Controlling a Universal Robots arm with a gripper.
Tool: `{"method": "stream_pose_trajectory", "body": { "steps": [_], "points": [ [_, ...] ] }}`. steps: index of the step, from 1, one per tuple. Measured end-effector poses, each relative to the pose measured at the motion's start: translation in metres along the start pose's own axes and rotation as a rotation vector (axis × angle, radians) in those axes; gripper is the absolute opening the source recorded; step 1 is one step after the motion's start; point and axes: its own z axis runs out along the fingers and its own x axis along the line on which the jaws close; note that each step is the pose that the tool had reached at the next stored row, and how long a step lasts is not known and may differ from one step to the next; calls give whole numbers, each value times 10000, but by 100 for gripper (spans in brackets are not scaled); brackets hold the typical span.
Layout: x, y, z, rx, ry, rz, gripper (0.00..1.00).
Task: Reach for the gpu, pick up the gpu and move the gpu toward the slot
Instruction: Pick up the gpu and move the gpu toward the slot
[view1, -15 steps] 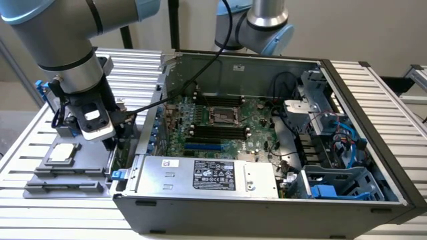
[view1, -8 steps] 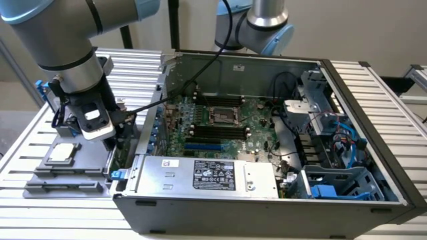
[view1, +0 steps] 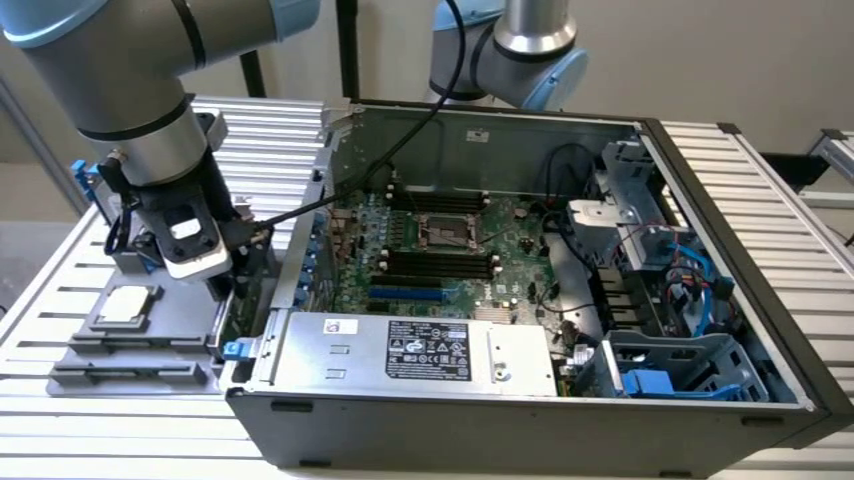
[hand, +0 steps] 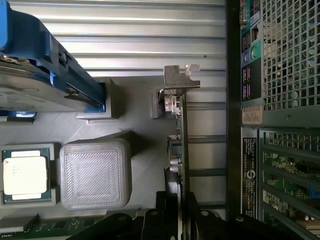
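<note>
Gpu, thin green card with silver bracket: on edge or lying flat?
On edge: looking down on the grey tray, the wrist view sees the gpu as a thin strip.

Thin gpu (hand: 179, 145) upright on edge, silver bracket (hand: 179, 77) at one end

Silver-bracketed gpu (hand: 179, 145), blue-framed hard drive (hand: 35, 85)

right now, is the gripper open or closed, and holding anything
gripper: down over the gpu standing on edge in its tray; closed, holding the gpu
</note>
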Motion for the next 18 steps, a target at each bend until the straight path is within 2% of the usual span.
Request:
{"method": "stream_pose_trajectory", "body": {
  "steps": [8, 11, 13, 18],
  "points": [
    [-2, 0, -25, 0, 12, 0, 27],
    [-4, 1, -39, -5, 41, 1, 27],
    [-4, 0, -40, -3, 116, 1, 27],
    [-9, 1, -43, -10, 403, 5, 27]
  ]
}}
